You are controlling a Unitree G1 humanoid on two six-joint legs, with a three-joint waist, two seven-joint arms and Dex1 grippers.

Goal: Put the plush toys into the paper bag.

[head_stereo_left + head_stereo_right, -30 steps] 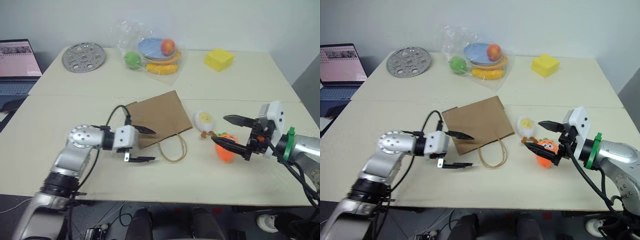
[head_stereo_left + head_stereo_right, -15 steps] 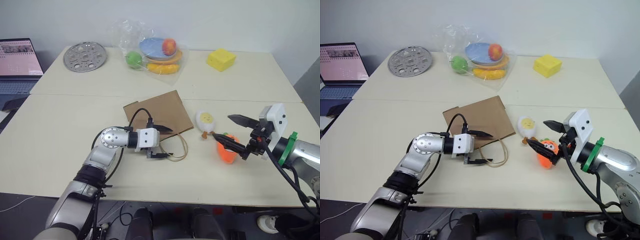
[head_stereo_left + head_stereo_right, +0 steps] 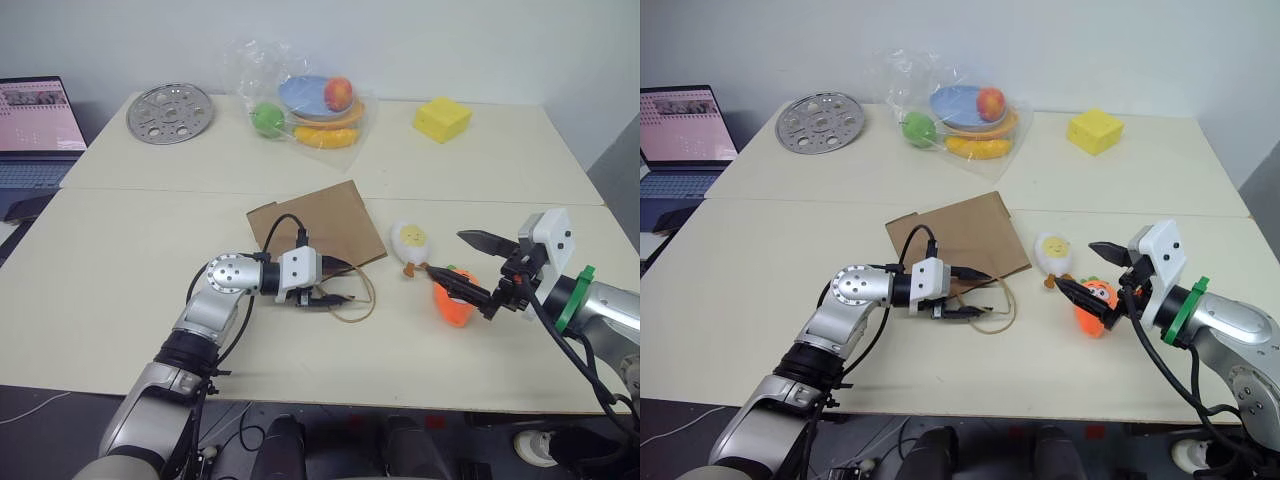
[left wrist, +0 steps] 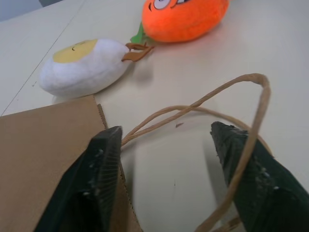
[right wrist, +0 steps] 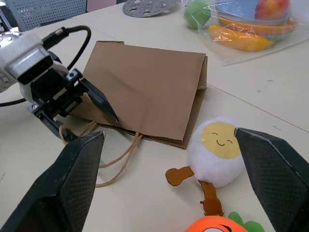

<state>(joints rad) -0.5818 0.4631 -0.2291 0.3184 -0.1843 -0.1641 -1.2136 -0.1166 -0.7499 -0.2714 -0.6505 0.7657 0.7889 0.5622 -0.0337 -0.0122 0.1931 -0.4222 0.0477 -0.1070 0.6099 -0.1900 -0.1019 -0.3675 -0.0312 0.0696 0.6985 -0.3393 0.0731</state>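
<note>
From the head cameras we saw the paper bag (image 3: 318, 229) lying flat on the bench (image 3: 130, 260), mouth and loop handles (image 3: 352, 303) toward the robot. The left gripper (image 3: 335, 281) sat at the bag's near edge, one finger over the paper, the other low by the handles; the jaws stood part-way apart, and we could not tell from here whether they had hold of anything. To the right of the bag lay the egg toy (image 3: 409, 241), and just beside it the carrot toy (image 3: 453, 297). The right gripper (image 3: 466, 266) hovered over the carrot with its jaws spread wide and nothing in them. At the far side of the bench were a clear bag of plastic fruit (image 3: 305, 104), a yellow block (image 3: 440, 119) and a perforated metal disc (image 3: 168, 112).

In the left wrist view we found the two fingers (image 4: 101, 169) standing apart, the bag's mouth edge against one of them and the handles (image 4: 231, 125) looping across the gap. Nothing was pinched yet. Beyond lay both toys on the bench.

The right wrist view showed its own fingers (image 5: 72, 179) released and wide, with the egg toy (image 5: 216, 151) between them further off, the carrot's top at the near edge, and the left gripper (image 5: 77, 108) at the bag's mouth.

We judged the step in hand to be opening the bag: neither toy was inside. The next move called for the left jaws to close on the upper mouth edge or a handle and lift it, so that the right could take the carrot and drop it in.
</note>
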